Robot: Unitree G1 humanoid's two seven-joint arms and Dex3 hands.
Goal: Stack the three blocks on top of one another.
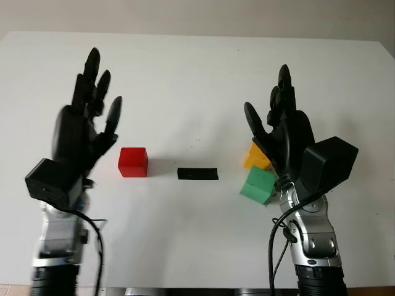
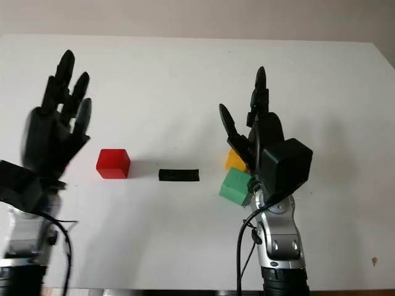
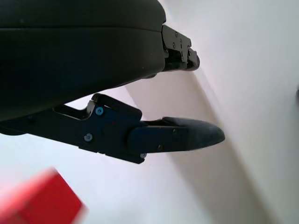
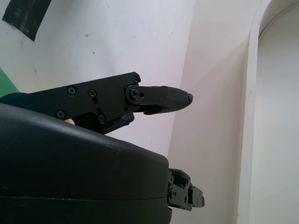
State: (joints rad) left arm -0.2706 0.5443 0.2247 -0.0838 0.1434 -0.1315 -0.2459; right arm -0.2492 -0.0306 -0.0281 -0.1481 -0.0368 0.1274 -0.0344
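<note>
Left eye view shows the red block (image 1: pixel 133 161) mid-tabletop (image 1: pixel 185 80), orange block (image 1: pixel 256 157) and green block (image 1: pixel 257 184) touching by the open right hand (image 1: pixel 281 126), left hand (image 1: pixel 86 126) open too; they look small, hard, light, so pinch flat opposite sides.

- Bright, even light; the white table (image 1: pixel 185 74) shows no glare.
- Soft, short shadows.
- The red block (image 3: pixel 39 200) is blurred close to the wrist camera.
</note>
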